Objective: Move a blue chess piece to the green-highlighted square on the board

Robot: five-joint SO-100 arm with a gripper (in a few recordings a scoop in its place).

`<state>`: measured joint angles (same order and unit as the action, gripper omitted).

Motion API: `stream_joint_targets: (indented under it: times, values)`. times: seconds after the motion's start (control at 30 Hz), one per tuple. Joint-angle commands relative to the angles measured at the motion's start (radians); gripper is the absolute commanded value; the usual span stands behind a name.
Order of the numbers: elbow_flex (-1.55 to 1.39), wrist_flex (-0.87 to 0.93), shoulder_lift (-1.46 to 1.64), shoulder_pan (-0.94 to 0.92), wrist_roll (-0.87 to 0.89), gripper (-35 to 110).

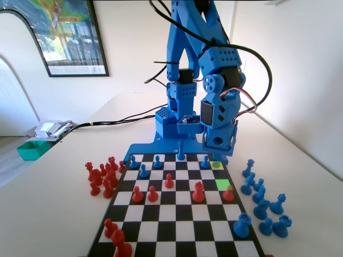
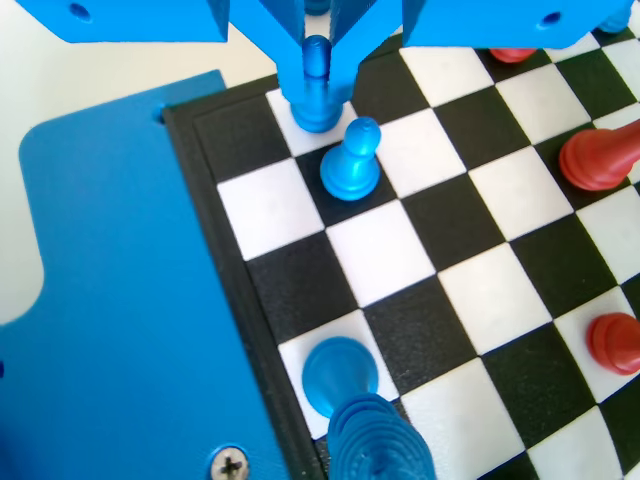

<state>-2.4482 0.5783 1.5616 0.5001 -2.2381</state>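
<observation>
In the wrist view a small blue chess piece [image 2: 316, 92] stands between my gripper's [image 2: 316, 58] jaws, which press on both sides of its head; its base is over a white square beside the board's [image 2: 205, 190] corner. In the fixed view my gripper [image 1: 218, 151] hangs low over the board's [image 1: 177, 243] far right corner, at a yellow square [image 1: 216, 165]. The green-highlighted square [image 1: 224, 183] lies one square nearer the camera, with nothing on it. A second blue pawn [image 2: 352, 160] stands directly next to the held one.
Blue pieces [image 1: 157, 160] line the far rows, and a red pawn [image 1: 228, 194] stands right in front of the green square. More red pieces [image 1: 198, 191] dot the middle. Captured blue pieces [image 1: 261, 206] stand off the right edge and red ones [image 1: 102, 176] off the left.
</observation>
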Motion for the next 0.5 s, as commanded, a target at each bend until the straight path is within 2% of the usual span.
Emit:
stream_joint_targets:
  times: [0.0,0.33,0.47]
  values:
    - [0.018,0.011,0.031,0.011,-0.002,1]
    - [0.155,0.192,0.103,0.018,0.075,1]
    - [0.21,0.213,0.098,0.003,0.106,1]
